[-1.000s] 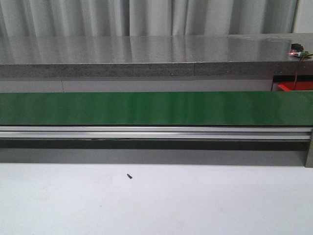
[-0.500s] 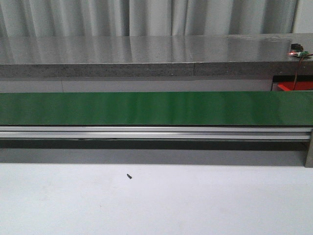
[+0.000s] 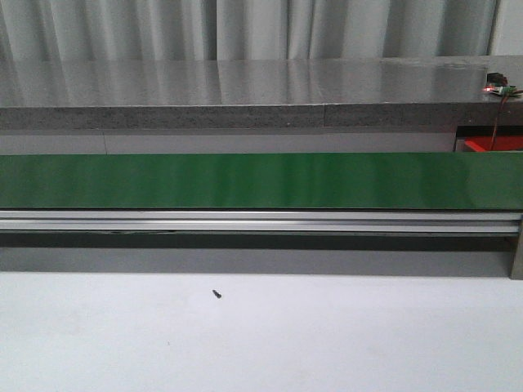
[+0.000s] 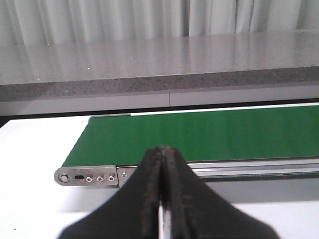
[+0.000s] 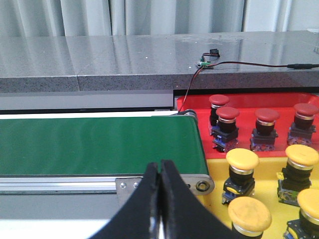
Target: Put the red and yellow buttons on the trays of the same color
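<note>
- Four red buttons [image 5: 263, 127] stood on the red tray [image 5: 249, 98] and at least four yellow buttons [image 5: 242, 168] on the yellow tray [image 5: 271, 191], both at about 3 o'clock off the end of the green conveyor belt [image 5: 99, 145], in the right wrist view.
- The belt [image 3: 261, 180] lay bare across the front view, with no button on it; the sorting looked largely done, though none could be ruled out beyond the frame.
- The left gripper [image 4: 162, 152] was pressed closed, holding nothing, above the belt's other end.
- The right gripper [image 5: 159, 169] was likewise closed and empty, near the trays.
- The yellow tray was cut off at 4 o'clock, so its full count stayed unknown; in the front view only a red sliver [image 3: 493, 144] of tray showed.
</note>
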`<state>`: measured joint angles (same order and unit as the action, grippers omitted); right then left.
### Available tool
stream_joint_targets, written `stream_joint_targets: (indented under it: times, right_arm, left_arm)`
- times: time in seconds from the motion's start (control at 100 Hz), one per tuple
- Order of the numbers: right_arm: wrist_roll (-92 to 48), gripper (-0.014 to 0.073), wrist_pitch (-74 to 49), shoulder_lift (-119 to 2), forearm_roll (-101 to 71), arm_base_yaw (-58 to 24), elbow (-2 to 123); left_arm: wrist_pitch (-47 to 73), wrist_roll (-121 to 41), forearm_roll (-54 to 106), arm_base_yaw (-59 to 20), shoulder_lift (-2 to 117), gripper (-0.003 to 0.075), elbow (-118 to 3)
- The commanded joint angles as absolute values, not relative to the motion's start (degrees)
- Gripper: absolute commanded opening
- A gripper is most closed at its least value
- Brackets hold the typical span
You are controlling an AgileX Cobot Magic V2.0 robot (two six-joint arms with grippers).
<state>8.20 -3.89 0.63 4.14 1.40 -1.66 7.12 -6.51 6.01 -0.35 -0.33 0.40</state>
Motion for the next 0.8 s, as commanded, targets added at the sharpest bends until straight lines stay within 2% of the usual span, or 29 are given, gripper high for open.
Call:
stream_joint_targets:
  times: [0.0,0.79]
  right_arm:
    - [8.1,-0.0122,0.6,1.7,4.2,1.4,-0.6]
    - [8.1,-0.0122,0.6,1.7,4.2,1.4,-0.6]
  left_arm:
    - [3.1,-6.6,5.8,-0.2,-2.3,-0.0020,2.7]
    - [3.1,-6.6,5.8,-0.2,-2.3,-0.0020,2.7]
